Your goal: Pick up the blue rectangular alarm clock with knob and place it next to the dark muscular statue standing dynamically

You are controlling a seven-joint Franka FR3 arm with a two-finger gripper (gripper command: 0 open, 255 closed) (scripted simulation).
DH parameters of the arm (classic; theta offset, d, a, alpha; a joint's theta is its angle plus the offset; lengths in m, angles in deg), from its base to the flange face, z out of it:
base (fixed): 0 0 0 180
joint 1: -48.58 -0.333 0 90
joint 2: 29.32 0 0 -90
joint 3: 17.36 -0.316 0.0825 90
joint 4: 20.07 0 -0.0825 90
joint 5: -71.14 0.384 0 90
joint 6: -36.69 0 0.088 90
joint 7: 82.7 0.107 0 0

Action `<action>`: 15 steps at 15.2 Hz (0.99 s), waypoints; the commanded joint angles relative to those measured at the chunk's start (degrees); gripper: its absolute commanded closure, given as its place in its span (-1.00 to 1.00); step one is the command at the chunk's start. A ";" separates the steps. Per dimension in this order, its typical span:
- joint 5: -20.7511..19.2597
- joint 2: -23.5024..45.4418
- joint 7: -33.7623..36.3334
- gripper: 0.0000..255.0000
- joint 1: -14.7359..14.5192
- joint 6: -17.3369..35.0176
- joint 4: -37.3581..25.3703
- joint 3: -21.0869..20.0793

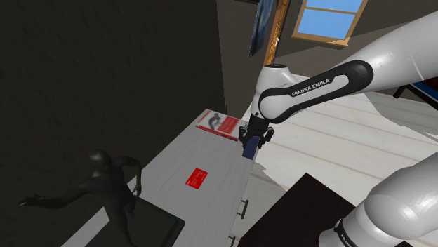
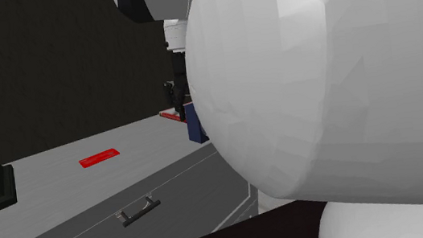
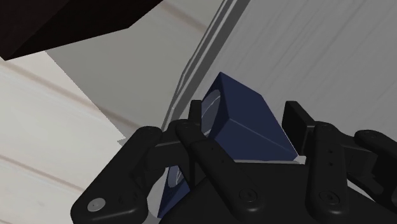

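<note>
We see the gripper [image 1: 251, 139] closed on the clock [image 1: 248, 150], its fingers [image 3: 294, 118] clasping the blue box from both sides at the tabletop's [image 1: 175, 158] edge, on the side towards the stand. We cannot tell whether the clock touches the surface. The statue [image 1: 105, 184] stands well apart, at the shoulder view's lower left, with a black slab [image 1: 153, 224] at its feet. A red card [image 1: 198, 178] lies flat on the tabletop between clock and statue. A book [image 1: 216, 123] lies near the gripper at the tabletop's far end. Under the tabletop a drawer [image 2: 92, 232] with a handle [image 2: 137, 211] is closed, so we cannot see inside. In the second exterior view the arm [image 2: 320, 86] looms in front and hides part of the clock.
</note>
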 commanded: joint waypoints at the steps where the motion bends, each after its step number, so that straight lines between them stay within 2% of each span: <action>1: -0.01 0.02 0.01 1.00 0.00 0.02 0.00 0.00; 15: 0.83 -6.49 -0.86 1.00 -0.26 -12.17 -5.77 1.17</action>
